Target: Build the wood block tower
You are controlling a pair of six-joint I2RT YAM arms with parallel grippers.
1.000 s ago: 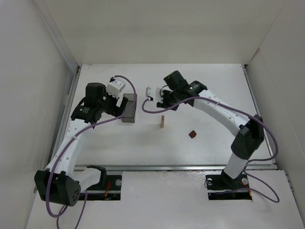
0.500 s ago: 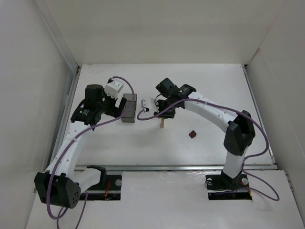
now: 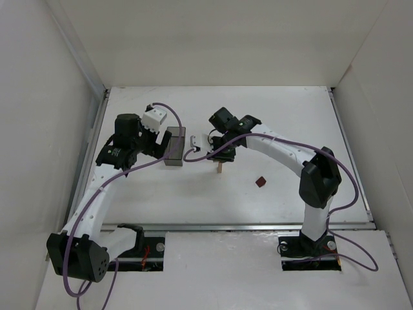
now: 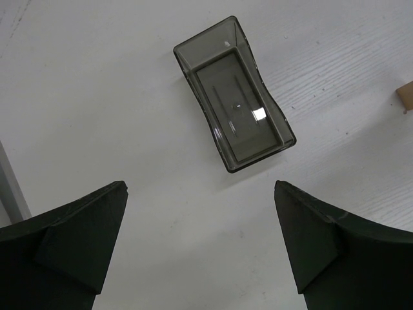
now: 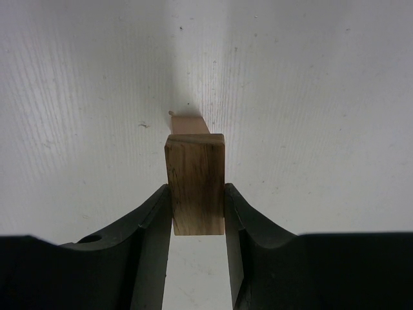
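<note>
My right gripper is shut on a tan wood block, its fingers pressing both sides. Right below it a second, lighter tan block stands on the table; I cannot tell whether the two touch. In the top view the right gripper hangs over that standing block. A dark reddish-brown block lies alone on the table to the right. My left gripper is open and empty, above the table just short of the bin; in the top view it sits left of the bin.
A dark translucent rectangular bin stands left of the blocks; it looks empty in the left wrist view. White walls enclose the table on the left, back and right. A metal rail runs along the near edge.
My right gripper has moved down over the standing tan block. The left arm has barely moved.
</note>
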